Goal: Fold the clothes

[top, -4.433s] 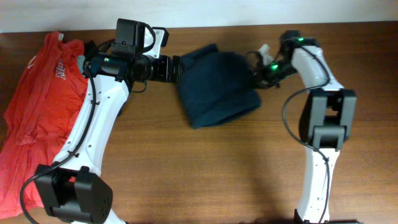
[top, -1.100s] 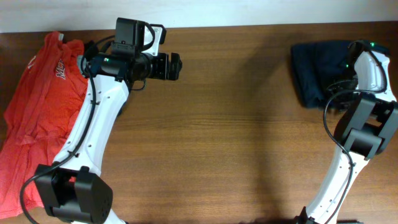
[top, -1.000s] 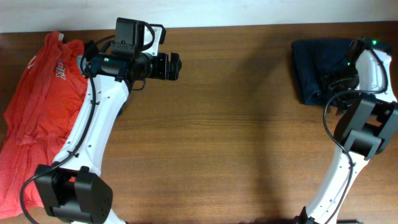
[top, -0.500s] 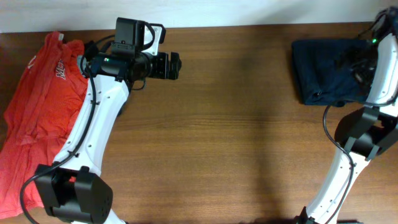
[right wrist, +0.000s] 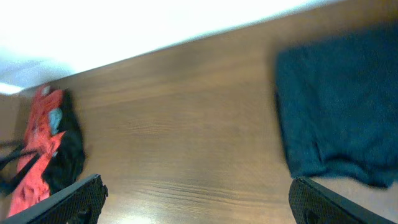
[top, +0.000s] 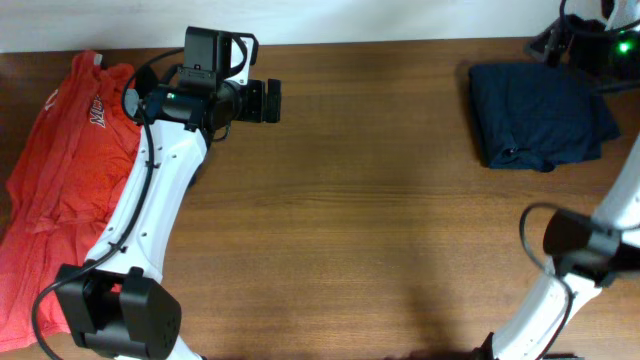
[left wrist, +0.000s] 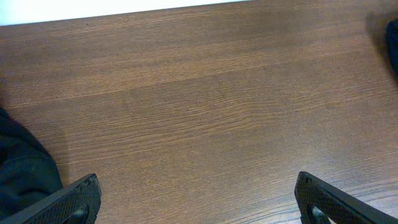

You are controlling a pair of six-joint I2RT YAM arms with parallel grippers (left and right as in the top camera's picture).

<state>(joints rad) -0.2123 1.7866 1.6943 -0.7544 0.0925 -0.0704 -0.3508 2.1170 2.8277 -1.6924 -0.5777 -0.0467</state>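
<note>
Overhead view, 9 o'clock edge of the brown wooden bench [top: 350, 230]: crumpled red-orange T-shirt with white lettering [top: 60, 170], with a small black garment [right wrist: 69, 155] just beside it.

11 o'clock: left fingers [left wrist: 71, 199] spread wide with nothing between them. They hover over bare wood and point toward 3 o'clock.

2 o'clock corner: folded dark navy blue cotton shorts [top: 540, 115], lying flat in a rough rectangle. They are well apart from the left fingers. Only a sliver shows at the right edge of the left wrist view.

Right fingers [right wrist: 323, 202]: released, empty, up near the far edge at about 1 o'clock.

Right wrist view (blurred): shorts at 2 o'clock, clear of both fingertips, no contact.
</note>
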